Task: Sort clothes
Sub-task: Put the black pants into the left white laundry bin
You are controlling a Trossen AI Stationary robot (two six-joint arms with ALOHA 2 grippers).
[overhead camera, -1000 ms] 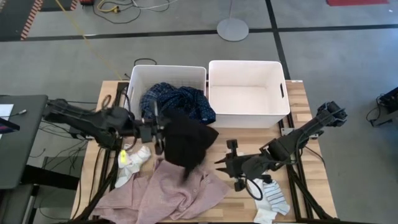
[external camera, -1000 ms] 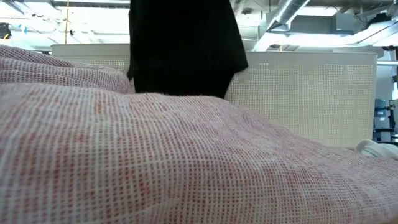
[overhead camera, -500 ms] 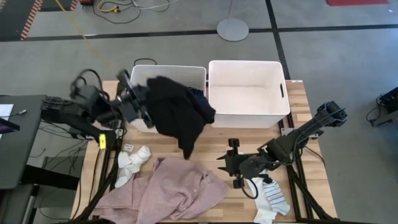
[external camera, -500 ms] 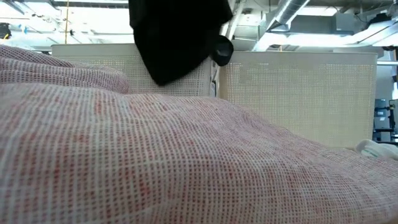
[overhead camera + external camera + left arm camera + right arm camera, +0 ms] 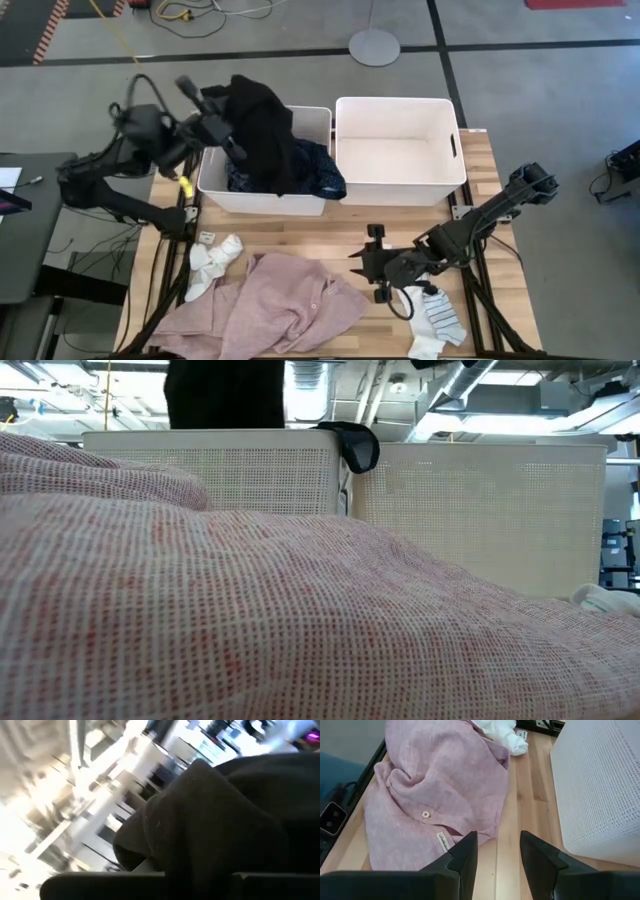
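Since the earlier frames the left gripper (image 5: 222,128), clamped on the black garment (image 5: 262,135), has swung it from mid-frame to the upper left, over the left bin (image 5: 262,195). Its drape could snag the rim and spill out. The right gripper (image 5: 362,262), fingers parted and empty, waits lower right over the wooden table (image 5: 350,222), pink shirt (image 5: 270,310) beside it, concrete floor beyond.

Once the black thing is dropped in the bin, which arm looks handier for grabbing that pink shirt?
Probably the right. Its open gripper hangs low beside the pink shirt, while the left gripper is up over the left bin, holding the black garment.
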